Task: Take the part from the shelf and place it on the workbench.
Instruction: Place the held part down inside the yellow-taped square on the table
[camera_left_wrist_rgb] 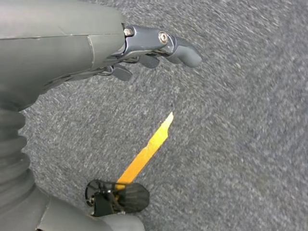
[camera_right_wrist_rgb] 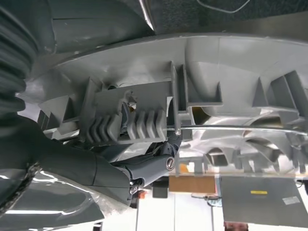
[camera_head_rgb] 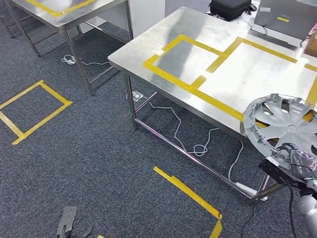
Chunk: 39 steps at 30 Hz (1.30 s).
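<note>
A grey hubcap (camera_head_rgb: pixel 286 124) is gripped by the right hand (camera_head_rgb: pixel 299 161) over the taped steel workbench (camera_head_rgb: pixel 224 74), apparently not touching it, while the left hand (camera_left_wrist_rgb: pixel 145 48) is held loosely spread and empty above carpet (camera_head_rgb: pixel 93 163).

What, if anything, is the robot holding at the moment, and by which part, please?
The right hand grips a grey wheel cover at its rim. The left hand holds nothing.

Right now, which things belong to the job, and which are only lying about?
Job: hubcap, held by the right hand; workbench with yellow tape boxes.

Lying about: black case, grey laptop, white cables under the bench, second table, floor tape.
</note>
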Each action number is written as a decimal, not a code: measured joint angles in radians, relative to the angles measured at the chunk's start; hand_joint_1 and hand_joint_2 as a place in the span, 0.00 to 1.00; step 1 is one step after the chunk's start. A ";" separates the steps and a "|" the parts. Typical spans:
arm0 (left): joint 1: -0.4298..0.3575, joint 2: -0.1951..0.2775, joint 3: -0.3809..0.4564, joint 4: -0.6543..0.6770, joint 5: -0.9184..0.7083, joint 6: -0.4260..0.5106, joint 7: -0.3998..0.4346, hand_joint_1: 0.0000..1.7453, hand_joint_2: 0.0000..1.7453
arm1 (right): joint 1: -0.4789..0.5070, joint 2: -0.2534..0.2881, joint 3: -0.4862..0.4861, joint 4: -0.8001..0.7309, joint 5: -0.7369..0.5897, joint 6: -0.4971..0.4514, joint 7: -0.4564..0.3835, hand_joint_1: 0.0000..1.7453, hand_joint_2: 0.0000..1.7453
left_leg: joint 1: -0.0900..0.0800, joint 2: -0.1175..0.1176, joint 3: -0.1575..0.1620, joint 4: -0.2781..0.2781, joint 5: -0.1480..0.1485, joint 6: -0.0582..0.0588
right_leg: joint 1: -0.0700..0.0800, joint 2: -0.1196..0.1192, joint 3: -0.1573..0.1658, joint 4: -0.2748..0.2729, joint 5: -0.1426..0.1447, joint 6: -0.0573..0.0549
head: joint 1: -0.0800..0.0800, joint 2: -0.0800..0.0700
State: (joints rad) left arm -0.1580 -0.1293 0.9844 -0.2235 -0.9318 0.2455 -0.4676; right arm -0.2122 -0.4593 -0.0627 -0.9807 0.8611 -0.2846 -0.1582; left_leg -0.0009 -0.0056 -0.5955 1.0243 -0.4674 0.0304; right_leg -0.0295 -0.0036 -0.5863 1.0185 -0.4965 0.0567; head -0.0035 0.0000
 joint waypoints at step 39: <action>-0.023 -0.010 -0.078 0.000 0.007 0.006 0.027 0.00 1.00 | -0.230 0.048 0.240 0.099 0.187 -0.082 -0.093 1.00 1.00 | -0.007 0.001 -0.016 -0.012 0.026 0.016 | 0.008 0.000 -0.086 0.140 -0.020 0.000 | 0.003 0.000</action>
State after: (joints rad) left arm -0.1813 -0.1390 0.9062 -0.2239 -0.9249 0.2519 -0.4410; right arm -0.4424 -0.4113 0.1774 -0.8818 1.0479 -0.3662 -0.2507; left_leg -0.0079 -0.0046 -0.6115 1.0123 -0.4417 0.0468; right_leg -0.0216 -0.0041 -0.6722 1.1587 -0.5164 0.0563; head -0.0009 0.0000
